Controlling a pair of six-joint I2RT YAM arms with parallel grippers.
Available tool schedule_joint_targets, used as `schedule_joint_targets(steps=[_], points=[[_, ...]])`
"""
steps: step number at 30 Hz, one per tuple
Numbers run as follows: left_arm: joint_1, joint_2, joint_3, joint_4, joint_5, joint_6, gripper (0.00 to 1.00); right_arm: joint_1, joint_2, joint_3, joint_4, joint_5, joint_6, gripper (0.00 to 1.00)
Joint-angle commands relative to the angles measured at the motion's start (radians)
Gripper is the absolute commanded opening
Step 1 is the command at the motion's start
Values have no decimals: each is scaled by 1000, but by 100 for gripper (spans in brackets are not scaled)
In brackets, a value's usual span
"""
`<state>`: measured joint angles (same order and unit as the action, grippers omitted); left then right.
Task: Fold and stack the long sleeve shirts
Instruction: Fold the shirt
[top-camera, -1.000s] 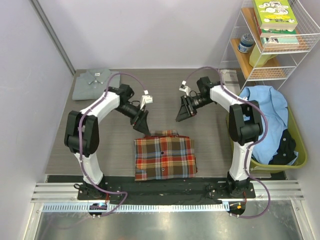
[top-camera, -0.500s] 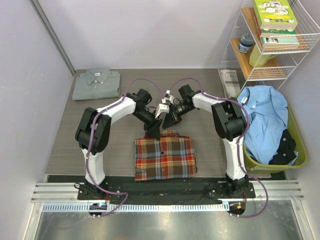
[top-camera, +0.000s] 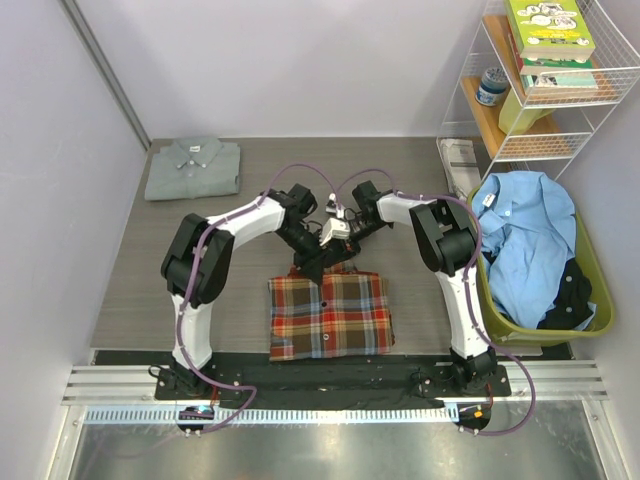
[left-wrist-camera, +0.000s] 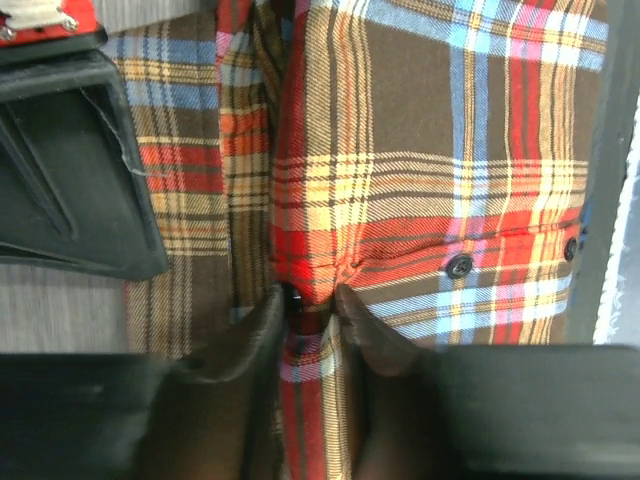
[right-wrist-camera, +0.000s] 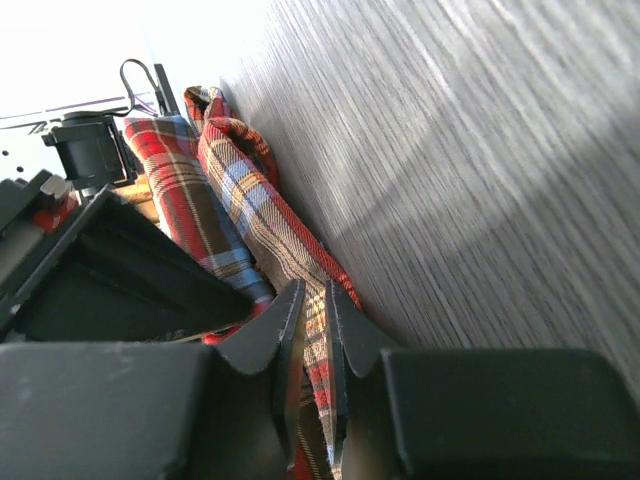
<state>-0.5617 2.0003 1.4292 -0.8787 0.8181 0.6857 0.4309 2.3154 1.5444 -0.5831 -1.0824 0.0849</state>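
Left pincer (left-wrist-camera: 308, 303) still closing on plaid shirt (top-camera: 330, 315) at its far edge (collar end). Right pincer (right-wrist-camera: 316, 312) nearly closed, gripping same cloth.

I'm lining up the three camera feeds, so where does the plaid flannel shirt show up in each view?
Top external: plaid flannel shirt, folded, at lower centre.
Left wrist: plaid flannel shirt fills most of the frame.
Right wrist: plaid flannel shirt is a bunched strip from upper left to bottom centre.
Shared landmark: the grey wood-grain table, bare beside the shirt in all three views.
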Motion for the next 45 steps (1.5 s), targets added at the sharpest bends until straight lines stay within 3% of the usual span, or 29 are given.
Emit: schedule_joint_targets(steps=[1, 4, 10, 16, 34, 39, 40, 45], points=[[3, 18, 80, -90, 7, 50, 17, 6, 13, 11, 11, 19, -34, 20], [3, 5, 109, -132, 42, 80, 0, 8, 16, 5, 0, 32, -57, 19], [9, 81, 256, -276, 23, 144, 0, 9, 16, 5, -26, 30, -80, 19], [43, 150, 321, -305, 0, 144, 0, 9, 10, 10, -40, 33, -105, 19], [102, 48, 254, -217, 18, 109, 0, 8, -7, 31, -78, 91, -145, 20], [103, 112, 278, -244, -30, 130, 0, 6, -5, 46, -81, 96, -142, 23], [105, 118, 283, -249, -34, 136, 3, 5, -8, 57, -89, 101, -145, 25], [150, 74, 296, -244, -22, 111, 38, -55, -50, 152, -159, 160, -183, 40]])
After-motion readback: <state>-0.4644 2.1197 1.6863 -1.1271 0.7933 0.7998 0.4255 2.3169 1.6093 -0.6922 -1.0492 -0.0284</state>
